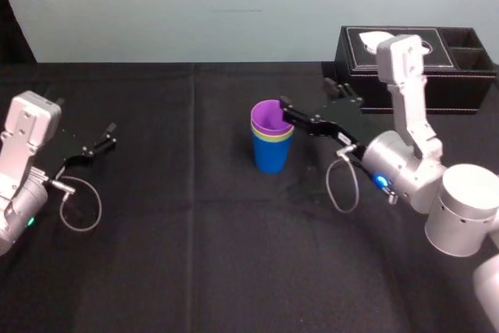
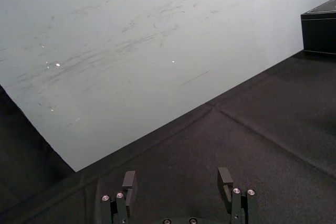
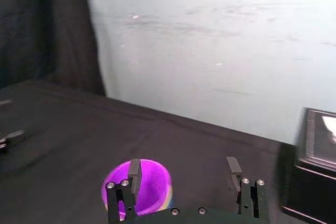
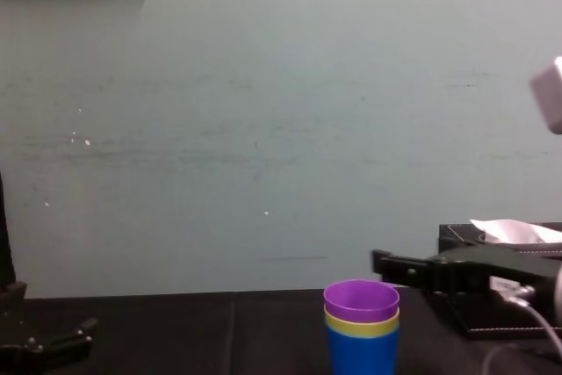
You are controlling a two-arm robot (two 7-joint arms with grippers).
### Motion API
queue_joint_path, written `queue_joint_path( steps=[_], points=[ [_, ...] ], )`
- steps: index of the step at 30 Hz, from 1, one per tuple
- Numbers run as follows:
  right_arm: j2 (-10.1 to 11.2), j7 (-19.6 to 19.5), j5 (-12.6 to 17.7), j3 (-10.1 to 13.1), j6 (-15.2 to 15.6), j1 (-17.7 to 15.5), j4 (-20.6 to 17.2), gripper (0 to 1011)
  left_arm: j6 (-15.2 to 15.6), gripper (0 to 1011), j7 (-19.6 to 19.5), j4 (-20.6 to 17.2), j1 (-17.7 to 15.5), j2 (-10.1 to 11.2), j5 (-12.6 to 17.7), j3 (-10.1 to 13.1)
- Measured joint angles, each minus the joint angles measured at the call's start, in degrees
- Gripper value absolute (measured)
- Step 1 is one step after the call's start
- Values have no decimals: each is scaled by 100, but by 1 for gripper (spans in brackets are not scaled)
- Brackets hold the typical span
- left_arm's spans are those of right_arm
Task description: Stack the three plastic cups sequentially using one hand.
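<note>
Chest view: blue cup (image 4: 362, 355) btm cut off.

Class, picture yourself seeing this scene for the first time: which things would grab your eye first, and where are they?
The bright nested stack stands out mid-table on the black cloth: the purple cup sits inside the yellow-green cup, which sits inside the blue cup. The right gripper hangs open at the purple cup's rim. The left gripper sits open and idle far to the left.
</note>
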Motion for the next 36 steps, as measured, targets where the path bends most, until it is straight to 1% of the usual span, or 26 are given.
queue_joint_path(
  steps=[1, 4, 6, 7, 8, 10, 11, 15, 18, 21, 36],
  points=[
    [-11, -97, -8, 74, -68, -88, -27, 1003, 0, 1011, 0, 0, 0, 0, 0, 0],
    [-56, -310, -75, 174, -150, -245, -67, 1003, 0, 1011, 0, 0, 0, 0, 0, 0],
    [-136, -612, -210, 281, -214, -444, -77, 1003, 0, 1011, 0, 0, 0, 0, 0, 0],
    [-136, -612, -210, 281, -214, -444, -77, 1003, 0, 1011, 0, 0, 0, 0, 0, 0],
    [-182, -754, -287, 321, -230, -521, -55, 1003, 0, 1011, 0, 0, 0, 0, 0, 0],
    [-236, -916, -387, 350, -232, -584, 3, 1003, 0, 1011, 0, 0, 0, 0, 0, 0],
    [-272, -1053, -489, 356, -231, -615, 58, 1003, 0, 1011, 0, 0, 0, 0, 0, 0],
    [-370, -1329, -755, 357, -261, -648, 300, 1003, 0, 1011, 0, 0, 0, 0, 0, 0],
    [-422, -1390, -861, 356, -294, -647, 447, 1003, 0, 1011, 0, 0, 0, 0, 0, 0],
    [-426, -1337, -874, 364, -304, -644, 484, 1003, 0, 1011, 0, 0, 0, 0, 0, 0],
    [-422, -1332, -875, 359, -306, -639, 484, 1003, 0, 1012, 0, 0, 0, 0, 0, 0]
  ],
)
